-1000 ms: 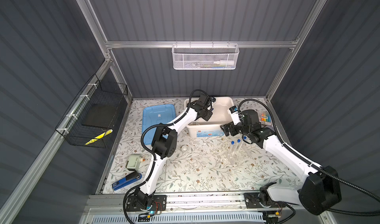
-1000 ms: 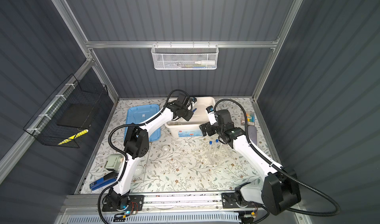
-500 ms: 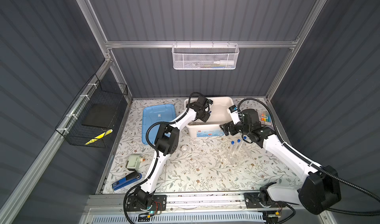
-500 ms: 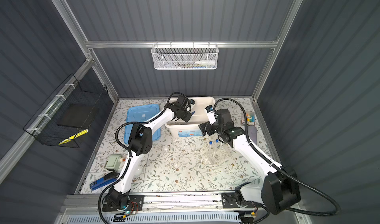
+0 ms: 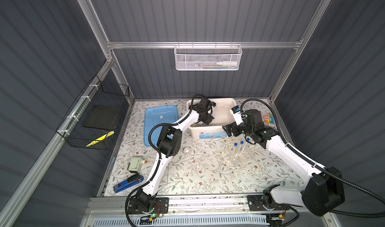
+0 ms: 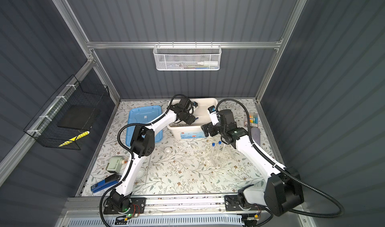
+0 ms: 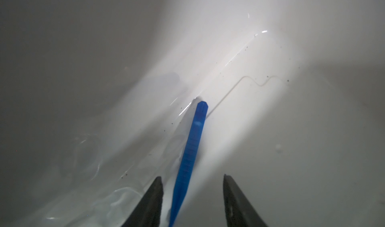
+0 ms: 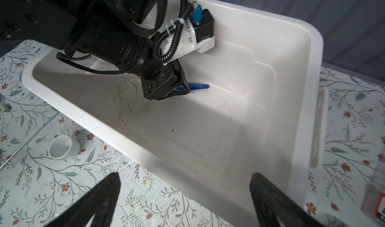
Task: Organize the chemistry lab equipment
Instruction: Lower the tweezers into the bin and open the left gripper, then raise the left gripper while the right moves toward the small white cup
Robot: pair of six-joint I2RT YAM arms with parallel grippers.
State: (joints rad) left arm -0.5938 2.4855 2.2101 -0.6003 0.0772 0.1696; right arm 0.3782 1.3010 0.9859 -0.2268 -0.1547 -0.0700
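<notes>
The blue tweezers [image 7: 192, 144] get cut off by the frame edge at the left gripper [image 7: 192, 176] in its wrist view, and the clear glassware [image 7: 87, 153] alongside is pure blur. From the right wrist, the blue tweezers are mostly hidden behind that gripper. In a top view, the third test tube [image 5: 248, 140] at 3 o'clock is half covered by the right arm [image 5: 291, 155].

My left wrist view is soft and hazy: a bright band falls on the white bin [image 7: 239, 115] just beyond the fingers [image 7: 153, 201], fading to grey either side of them, and the blue tweezers [image 7: 193, 144] between them look smeared. My right wrist view is sharper, with glare streaks. Both top views are evenly lit, walls bowing at the edges.
</notes>
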